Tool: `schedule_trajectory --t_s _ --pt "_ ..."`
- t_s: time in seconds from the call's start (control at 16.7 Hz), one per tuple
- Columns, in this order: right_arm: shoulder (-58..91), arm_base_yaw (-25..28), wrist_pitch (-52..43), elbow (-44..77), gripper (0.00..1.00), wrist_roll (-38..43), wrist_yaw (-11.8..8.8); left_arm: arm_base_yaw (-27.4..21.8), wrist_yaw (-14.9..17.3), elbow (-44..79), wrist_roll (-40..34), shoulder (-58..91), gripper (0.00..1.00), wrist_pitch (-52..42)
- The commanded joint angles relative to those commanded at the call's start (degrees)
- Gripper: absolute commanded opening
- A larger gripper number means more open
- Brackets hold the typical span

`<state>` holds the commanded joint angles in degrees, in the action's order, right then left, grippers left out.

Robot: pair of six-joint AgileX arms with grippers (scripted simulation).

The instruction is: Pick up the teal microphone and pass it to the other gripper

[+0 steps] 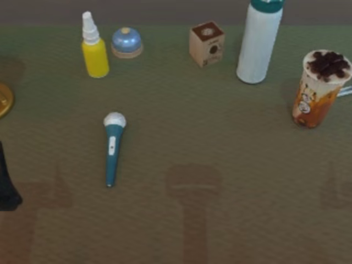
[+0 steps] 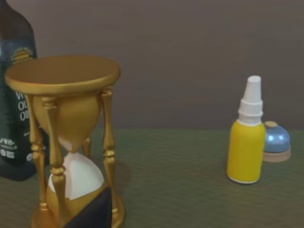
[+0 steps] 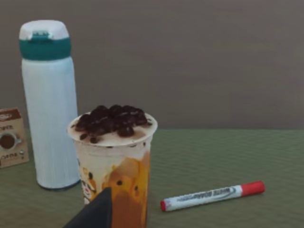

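Note:
The teal microphone [image 1: 113, 149] lies flat on the green table left of centre, its white-grey head toward the back and its white switch facing up. Nothing touches it. My left arm [image 1: 7, 187] shows only as a black part at the table's left edge, well to the left of the microphone. One black finger [image 2: 92, 213] of it shows in the left wrist view, with no second finger against it and nothing held. My right arm is outside the top view. Its one visible finger [image 3: 95, 214] stands alone in front of the drink cup [image 3: 114, 161], holding nothing.
Along the back stand a yellow spray bottle [image 1: 94, 52], a blue bell [image 1: 126, 42], a wooden cube [image 1: 207, 44] and a tall white bottle with teal cap [image 1: 258, 41]. The drink cup [image 1: 319, 88] is at the right, a marker [image 3: 211, 195] beside it. A gold hourglass [image 2: 71, 142] and dark bottle [image 2: 16, 90] stand far left.

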<state>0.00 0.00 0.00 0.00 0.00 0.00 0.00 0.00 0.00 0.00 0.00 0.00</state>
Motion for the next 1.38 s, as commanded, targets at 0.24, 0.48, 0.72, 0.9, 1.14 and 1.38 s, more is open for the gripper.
schedule_trajectory --t_s 0.24,0.48,0.72,0.9,1.14,1.38 --pt "0.0 0.0 0.0 0.0 1.0 0.0 0.0 -0.6 0.0 1.7 -0.5 1.7 1.0 -1.1" --pt "0.0 0.0 0.0 0.0 1.0 0.0 0.0 -3.6 -0.2 11.1 -3.4 12.5 1.0 -7.1" --pt "0.0 0.0 0.0 0.0 1.0 0.0 0.0 -8.1 -0.7 24.8 -7.7 32.9 1.0 -16.9" --pt "0.0 0.0 0.0 0.0 1.0 0.0 0.0 -11.9 -1.1 36.0 -11.2 52.1 1.0 -25.5" --pt "0.0 0.0 0.0 0.0 1.0 0.0 0.0 -17.0 -1.5 50.5 -15.8 75.9 1.0 -36.8" --pt "0.0 0.0 0.0 0.0 1.0 0.0 0.0 -21.2 -1.8 63.2 -19.7 93.6 1.0 -45.5"
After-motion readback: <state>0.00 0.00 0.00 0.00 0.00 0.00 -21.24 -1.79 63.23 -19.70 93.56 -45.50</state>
